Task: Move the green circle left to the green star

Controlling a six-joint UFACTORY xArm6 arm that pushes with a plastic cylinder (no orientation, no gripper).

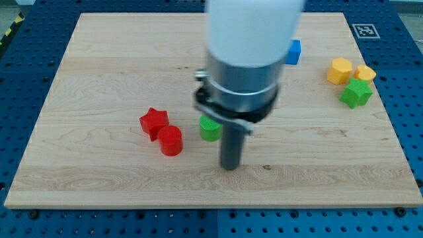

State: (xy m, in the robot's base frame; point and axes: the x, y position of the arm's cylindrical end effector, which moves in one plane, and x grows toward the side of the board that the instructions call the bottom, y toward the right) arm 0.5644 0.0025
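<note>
The green circle (210,129) is a short green cylinder near the middle of the wooden board, partly hidden by the arm. The green star (357,92) lies far off at the view's right, touching the yellow blocks. My tip (229,166) is the lower end of the dark rod, resting on the board just to the right of and below the green circle, close to it but apart.
A red star (154,122) and a red cylinder (170,140) lie left of the green circle. A blue block (293,51) peeks out beside the arm. Two yellow blocks (340,70) (365,73) sit above the green star. The board (99,59) ends near the view's bottom.
</note>
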